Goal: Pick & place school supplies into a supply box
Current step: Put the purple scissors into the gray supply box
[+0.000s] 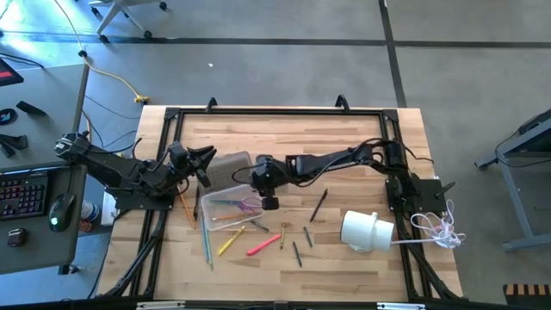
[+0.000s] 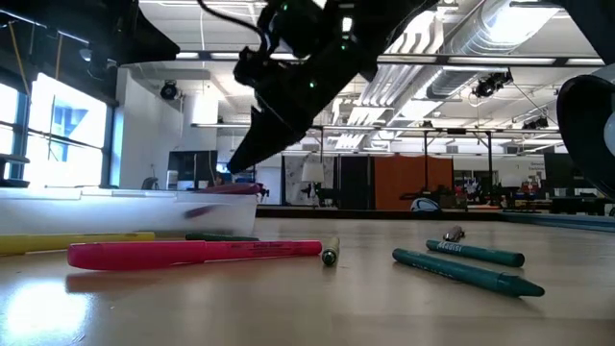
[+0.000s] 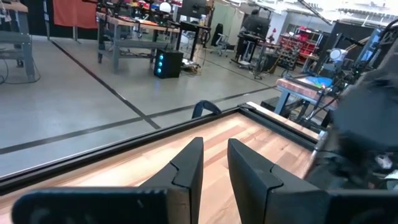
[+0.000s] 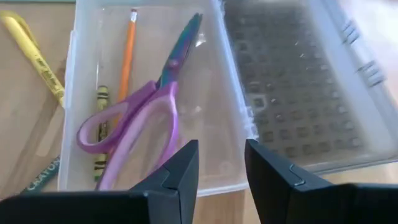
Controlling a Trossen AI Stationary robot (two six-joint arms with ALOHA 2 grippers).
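High view shows a wooden table (image 1: 362, 138) with the supply box (image 1: 228, 207) lying open near its middle, its ribbed lid (image 1: 225, 166) folded toward the far edge. Right gripper (image 1: 268, 201) hangs just over the box, fingers (image 4: 174, 177) parted and holding nothing. Purple scissors (image 4: 146, 121), an orange pencil (image 4: 126, 53) and a crayon (image 4: 100, 134) lie inside the box. Left gripper (image 1: 207, 158) hovers beside the lid, fingers (image 3: 186, 171) slightly apart, empty. A pink marker (image 1: 263, 246), yellow marker (image 1: 230, 242) and dark pens (image 1: 318, 205) lie scattered toward the near edge. A white cylinder (image 1: 366, 231) rests near the right edge
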